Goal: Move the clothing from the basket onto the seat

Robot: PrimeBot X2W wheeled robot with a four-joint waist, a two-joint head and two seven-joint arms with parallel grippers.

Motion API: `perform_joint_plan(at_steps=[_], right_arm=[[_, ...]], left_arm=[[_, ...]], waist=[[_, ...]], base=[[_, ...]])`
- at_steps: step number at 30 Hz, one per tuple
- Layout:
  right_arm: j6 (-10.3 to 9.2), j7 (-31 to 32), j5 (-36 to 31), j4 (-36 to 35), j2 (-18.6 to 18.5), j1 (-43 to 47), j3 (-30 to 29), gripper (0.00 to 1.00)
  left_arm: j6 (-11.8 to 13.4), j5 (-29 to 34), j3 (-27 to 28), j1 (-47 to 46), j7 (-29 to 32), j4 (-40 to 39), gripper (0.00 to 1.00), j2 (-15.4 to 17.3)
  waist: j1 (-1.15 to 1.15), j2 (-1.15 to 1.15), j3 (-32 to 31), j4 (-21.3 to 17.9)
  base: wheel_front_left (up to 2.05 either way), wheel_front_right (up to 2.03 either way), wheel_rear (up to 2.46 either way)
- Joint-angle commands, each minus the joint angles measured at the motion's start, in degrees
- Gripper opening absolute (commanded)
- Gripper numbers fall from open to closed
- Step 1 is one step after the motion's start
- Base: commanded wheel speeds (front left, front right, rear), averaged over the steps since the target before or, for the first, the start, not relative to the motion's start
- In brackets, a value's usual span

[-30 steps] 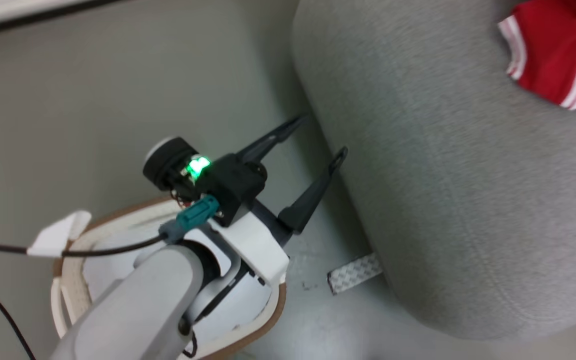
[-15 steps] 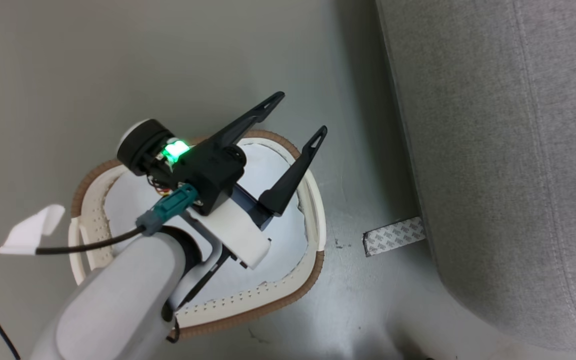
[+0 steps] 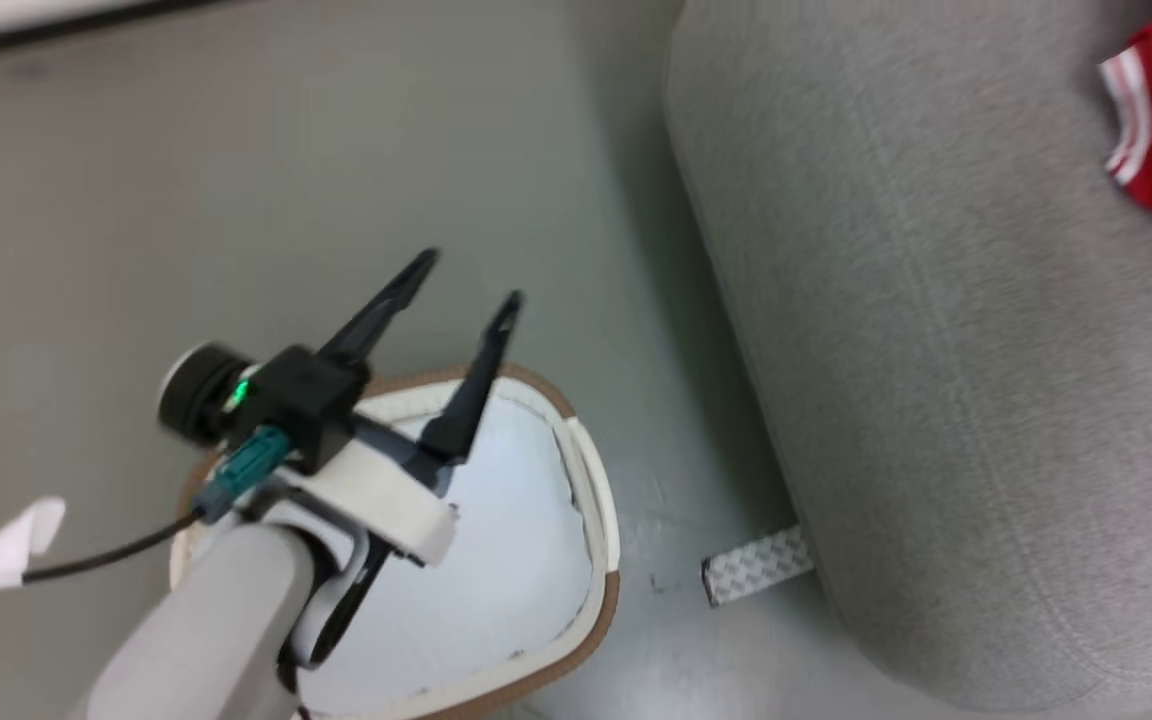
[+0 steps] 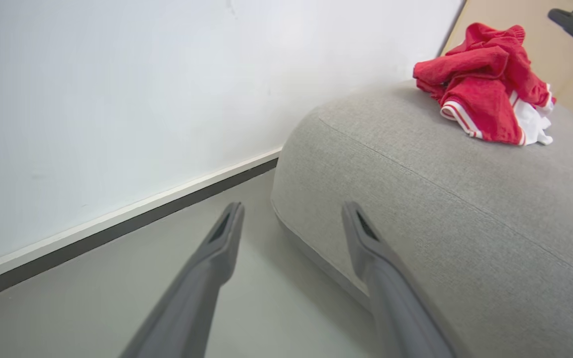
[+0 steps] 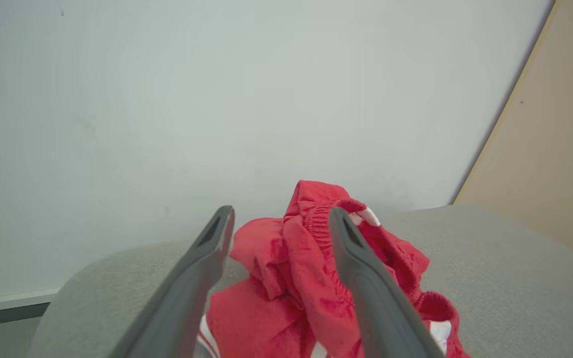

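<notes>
While clothing (image 5: 311, 278) lies on seat (image 5: 490, 278), right jaws spread (left too), gripping nothing.

We see the clothing (image 4: 485, 94) in bright red, its cuffs banded with white stripes. The seat (image 3: 936, 400) is a light, even grey. The basket (image 3: 604, 520) is white with a brown rim, and its pad (image 3: 506, 590) is plain white. The floor (image 3: 236, 200) is pale grey-green, the tape strip (image 3: 756, 565) a fine grey-and-white check. The left pincer (image 3: 468, 279) and right pincer (image 5: 281, 213) are dark grey.
</notes>
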Motion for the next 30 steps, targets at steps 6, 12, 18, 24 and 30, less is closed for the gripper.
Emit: perform_joint_plan(at_steps=[6, 12, 18, 24, 30], right_arm=[[-0.15, -0.16, 3.31, -11.24, 0.70, 13.79, 6.58, 1.00], [-0.15, -0.17, 3.47, -16.63, 1.42, 22.94, 10.19, 1.00], [-0.15, -0.17, 4.29, -17.65, 1.91, 30.70, 13.76, 1.00], [-0.15, -0.17, 5.78, -16.96, 2.98, 36.68, 15.51, 1.00], [-0.15, -0.17, 5.17, -15.96, 4.69, 42.66, 18.27, 1.00]], left_arm=[[3.70, -2.97, 3.37, 8.29, -5.97, 5.09, 1.00, 0.39], [6.11, -4.78, 5.65, 14.30, -9.36, 9.00, 1.00, -0.36], [7.29, -4.84, 9.61, 19.69, -10.81, 10.73, 1.00, -1.89], [7.06, -2.11, 14.55, 25.18, -10.77, 9.65, 1.00, -3.95], [6.10, 0.55, 20.64, 30.77, -10.79, 9.78, 1.00, -7.08]], waist=[[0.00, 0.00, -14.04, 0.06], [0.00, 0.00, -20.54, 1.83], [0.00, 0.00, -25.72, 4.60], [0.00, 0.00, -28.91, 6.54], [0.00, 0.00, -31.43, 7.74]], base=[[0.00, 0.00, 0.00], [0.00, 0.00, 0.00], [0.00, 0.00, 0.00], [0.00, 0.00, 0.00], [0.00, 0.00, 0.00]])
